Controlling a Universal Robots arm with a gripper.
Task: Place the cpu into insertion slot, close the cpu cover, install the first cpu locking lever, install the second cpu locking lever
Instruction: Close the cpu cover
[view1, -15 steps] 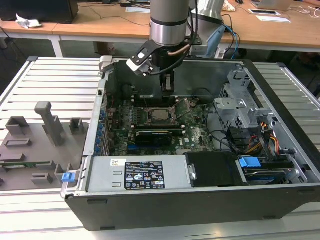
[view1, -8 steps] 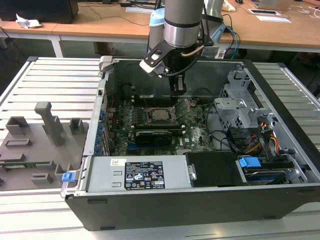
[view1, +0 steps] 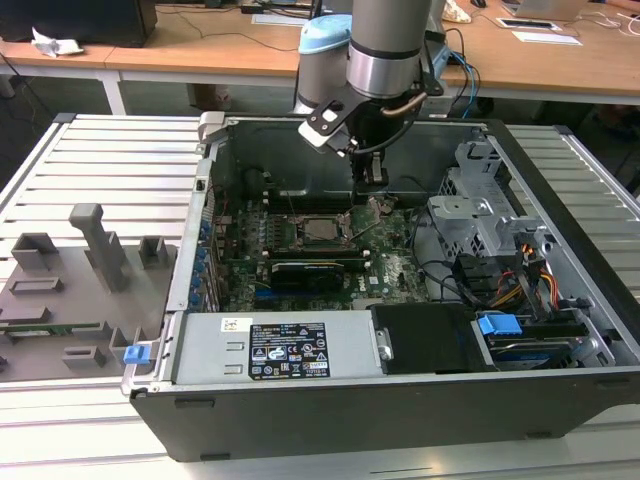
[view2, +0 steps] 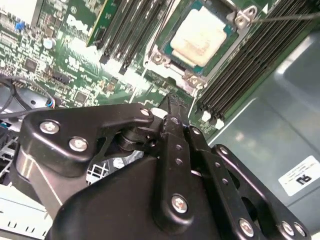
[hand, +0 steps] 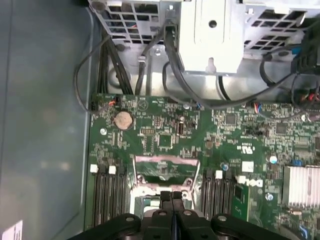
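The cpu (view2: 200, 36), pale and square, lies flat in the insertion slot (hand: 162, 172) on the green motherboard; the exterior view has the cpu (view1: 322, 229) mid-board. The silver cpu cover (view2: 159, 56) stands open beside it as a frame. A thin wire lever (view2: 285, 17) sticks out from one socket corner, off the board. My gripper (view1: 372, 185) hangs just above the board at the socket's edge, on the exterior view's right of it. In both wrist views the black fingers (hand: 172, 196) are pressed together, and the gripper (view2: 175, 102) is shut with nothing visible between them.
Black memory slots (view2: 125, 30) flank the socket on both sides. A metal drive cage (view1: 480, 215) with cables stands on the exterior view's right, a power supply (view1: 270, 350) at the front. The case walls close in the board. A grey fixture tray (view1: 70, 290) lies outside the case.
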